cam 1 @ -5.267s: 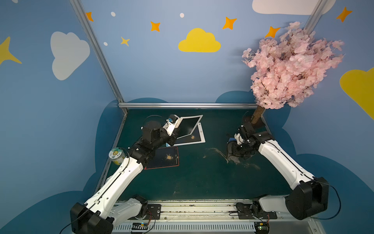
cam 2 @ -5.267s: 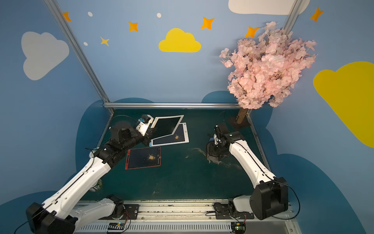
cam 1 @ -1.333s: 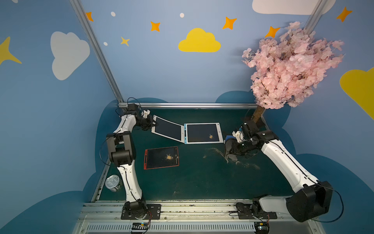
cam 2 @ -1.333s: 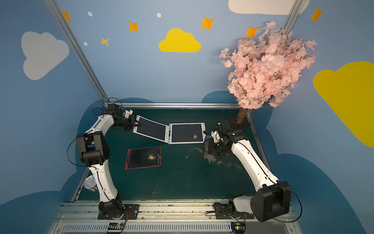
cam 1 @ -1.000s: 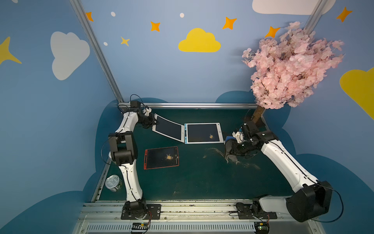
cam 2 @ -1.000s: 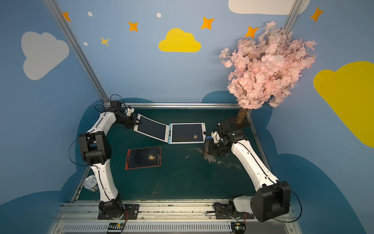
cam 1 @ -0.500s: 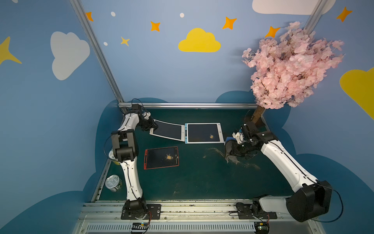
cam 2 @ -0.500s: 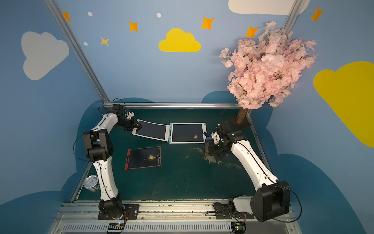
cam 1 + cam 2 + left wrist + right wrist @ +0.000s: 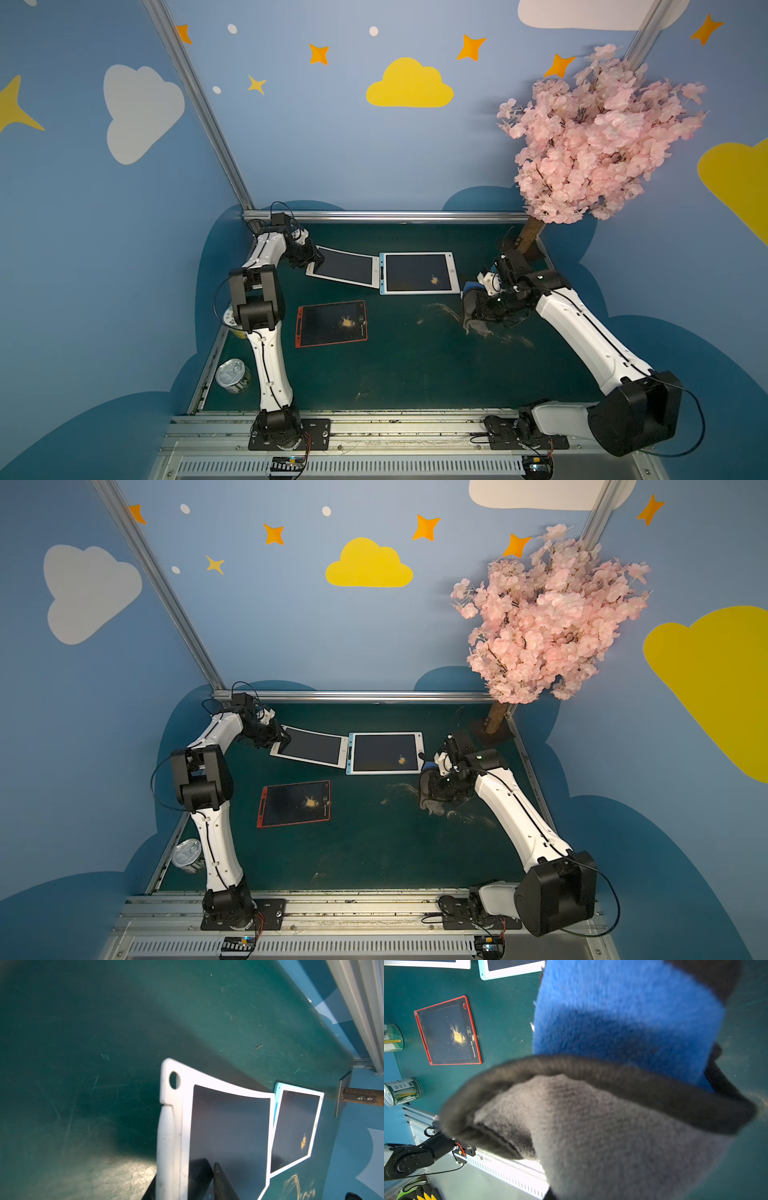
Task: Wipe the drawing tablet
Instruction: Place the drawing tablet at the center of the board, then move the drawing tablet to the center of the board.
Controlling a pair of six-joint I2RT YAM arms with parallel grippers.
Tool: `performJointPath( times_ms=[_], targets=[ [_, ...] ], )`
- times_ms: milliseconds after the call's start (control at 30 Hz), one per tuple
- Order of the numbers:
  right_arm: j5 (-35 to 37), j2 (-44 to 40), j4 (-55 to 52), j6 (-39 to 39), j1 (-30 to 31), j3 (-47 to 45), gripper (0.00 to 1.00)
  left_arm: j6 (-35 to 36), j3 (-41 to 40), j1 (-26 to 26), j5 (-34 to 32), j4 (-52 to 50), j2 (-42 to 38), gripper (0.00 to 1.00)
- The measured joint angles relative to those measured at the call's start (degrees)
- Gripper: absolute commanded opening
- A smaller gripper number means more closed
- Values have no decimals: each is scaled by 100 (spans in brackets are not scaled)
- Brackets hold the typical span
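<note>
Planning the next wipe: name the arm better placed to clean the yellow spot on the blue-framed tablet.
Right. The right gripper holds the cloth just beside the blue-framed tablet, near its yellow spot. The left gripper has no cloth and sits at the white tablet.

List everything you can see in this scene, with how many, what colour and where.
White-framed tablet: one, back left.
Light-blue-framed tablet: one, beside it, back centre.
Red-framed tablet: one, nearer, left.
Yellow powder: spots on the blue and red tablets' screens.
Cloth: one, blue and grey, in the right jaws.
Cans: two, silvery, by the mat's left edge.
Blossom tree: one, pink, back right corner.
Mat: one, dark green.
Left arm: one, white and black, jaws at the white-framed tablet's left edge.
Right arm: one, white and black, jaws shut on the cloth.
</note>
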Motion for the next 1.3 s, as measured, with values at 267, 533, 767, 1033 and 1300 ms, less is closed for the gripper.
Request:
performJointPath(
  times_ms=[267,533,767,1033,1300],
  targets=[
    [0,-42,2,2,0,0,0,9,-90,81,-468,-59,131,43],
    [-11,-59,2,2,2,0,0,11,-306,164,-673,-57,26,42],
    [-48,-59,2,0,0,0,0,28,-1178,-39,-1060,13,-1429,47],
    [-68,164,-9,-2,2,168,0,-2,-3467,-846,-1222,1996,-5504,100],
    [-398,632,68,39,101,448,0,-446,-4878,-514,-1290,2433,-6472,100]
  ],
)
